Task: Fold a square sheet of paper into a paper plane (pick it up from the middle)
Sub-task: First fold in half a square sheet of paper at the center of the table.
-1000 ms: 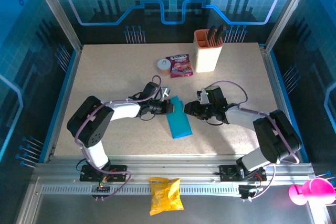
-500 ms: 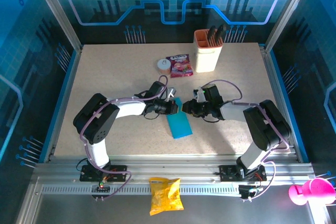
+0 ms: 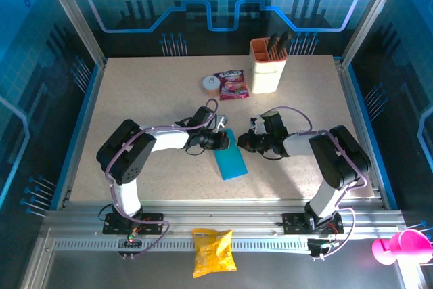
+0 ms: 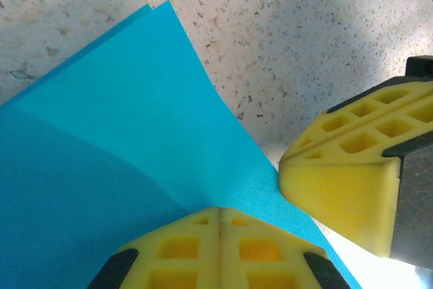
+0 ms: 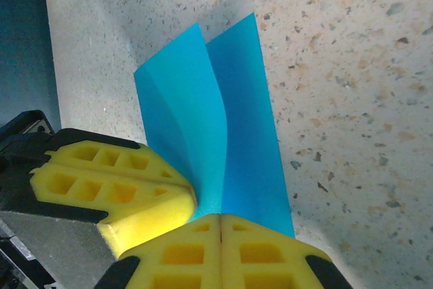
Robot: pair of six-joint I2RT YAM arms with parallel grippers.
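Note:
The square sheet of paper (image 3: 231,161) is bright cyan-blue and folded double into a narrow strip, lying mid-table. Its far end is lifted between the two grippers. My left gripper (image 3: 226,141) comes in from the left, its yellow pads pressed together on the paper's edge (image 4: 220,211). My right gripper (image 3: 241,143) comes from the right, shut on the same end (image 5: 222,218). The two layers of the paper (image 5: 230,133) bow apart just ahead of the pads. The two grippers almost touch: the right one's fingers (image 4: 345,167) sit beside the left pads.
A beige holder cup (image 3: 266,65) with dark tools stands at the back. A pink-red snack packet (image 3: 231,84) and a small tape roll (image 3: 211,84) lie left of it. A yellow snack bag (image 3: 213,252) rests on the front rail, a pink object (image 3: 399,246) at the lower right.
The right gripper's jaws have closed onto the paper's far end. Both grippers have drawn closer together, the left one shifting slightly right with the paper.

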